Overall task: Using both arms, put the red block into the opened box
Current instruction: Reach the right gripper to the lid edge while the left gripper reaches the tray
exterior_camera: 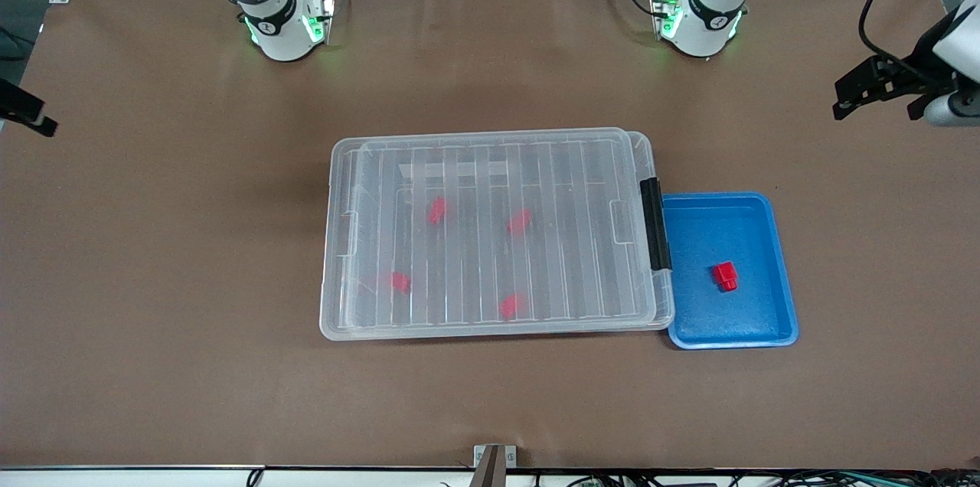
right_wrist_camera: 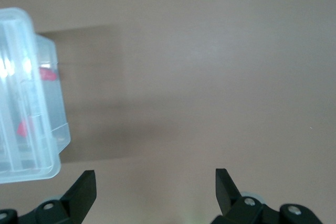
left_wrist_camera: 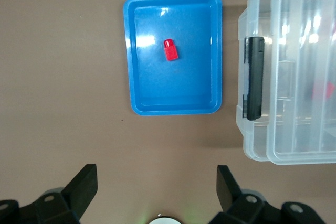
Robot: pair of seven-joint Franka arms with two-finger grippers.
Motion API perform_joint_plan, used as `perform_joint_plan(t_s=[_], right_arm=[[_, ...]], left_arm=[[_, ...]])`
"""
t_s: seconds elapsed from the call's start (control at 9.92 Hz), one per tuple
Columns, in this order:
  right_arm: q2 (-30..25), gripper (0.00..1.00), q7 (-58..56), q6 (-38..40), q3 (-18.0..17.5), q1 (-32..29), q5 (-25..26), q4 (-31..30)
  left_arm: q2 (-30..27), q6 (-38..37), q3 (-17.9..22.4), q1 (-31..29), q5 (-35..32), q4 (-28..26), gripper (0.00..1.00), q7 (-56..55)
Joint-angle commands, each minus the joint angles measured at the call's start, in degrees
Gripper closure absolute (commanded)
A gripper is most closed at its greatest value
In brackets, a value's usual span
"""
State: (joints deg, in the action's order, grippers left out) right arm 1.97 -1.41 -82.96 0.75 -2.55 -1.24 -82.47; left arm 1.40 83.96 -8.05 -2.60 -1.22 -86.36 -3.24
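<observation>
The red block (exterior_camera: pixel 725 276) (left_wrist_camera: pixel 170 50) lies in a small blue tray (exterior_camera: pixel 773 318) (left_wrist_camera: pixel 137 85). The box (exterior_camera: pixel 337 318) (left_wrist_camera: pixel 252 140) is a wide clear bin in the middle of the table. Its ribbed lid (exterior_camera: pixel 574 165) lies on it, and its black clip handle (exterior_camera: pixel 654 223) (left_wrist_camera: pixel 254 77) is on the tray's side. My left gripper (exterior_camera: pixel 877 100) (left_wrist_camera: pixel 156 182) hangs open and empty over the table at the left arm's end. My right gripper (exterior_camera: pixel 27 116) (right_wrist_camera: pixel 155 182) hangs open and empty over bare table at the right arm's end, with a corner of the box (right_wrist_camera: pixel 31 129) in its view.
Several more red blocks (exterior_camera: pixel 437 210) show blurred through the lid inside the box. The blue tray stands just beside the box on the left arm's side. Both arm bases (exterior_camera: pixel 283 20) stand along the table edge farthest from the front camera. A bracket (exterior_camera: pixel 494 458) sits at the nearest edge.
</observation>
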Motion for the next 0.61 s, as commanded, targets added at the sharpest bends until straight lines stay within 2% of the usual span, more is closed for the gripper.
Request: perform_joint_plan(t_s=[0.0,0.2,0.3,0.5], right_arm=[[5.90,0.00,5.15,-2.45,-2.15,5.51,-0.52,-0.41],[12.06,0.00,12.36,-8.50,-7.67,6.15,-0.52,-0.94],[14.27,0.00,13.00,-12.19,-9.44,6.24,-0.43,-2.94],[14.90,0.00,13.10,-24.11,-10.16,7.11,-0.43,-11.45]], left_arm=[[4.84,7.31,-0.21,0.40,-3.25,-5.10,0.00,0.08],[6.07,21.00,-0.30,0.40,-3.61,-15.11,0.00,-1.15],[8.16,26.38,-0.30,0.23,-4.31,-18.20,0.00,-1.24],[14.04,33.26,-0.21,-0.04,-4.23,-19.90,0.00,-6.30]])
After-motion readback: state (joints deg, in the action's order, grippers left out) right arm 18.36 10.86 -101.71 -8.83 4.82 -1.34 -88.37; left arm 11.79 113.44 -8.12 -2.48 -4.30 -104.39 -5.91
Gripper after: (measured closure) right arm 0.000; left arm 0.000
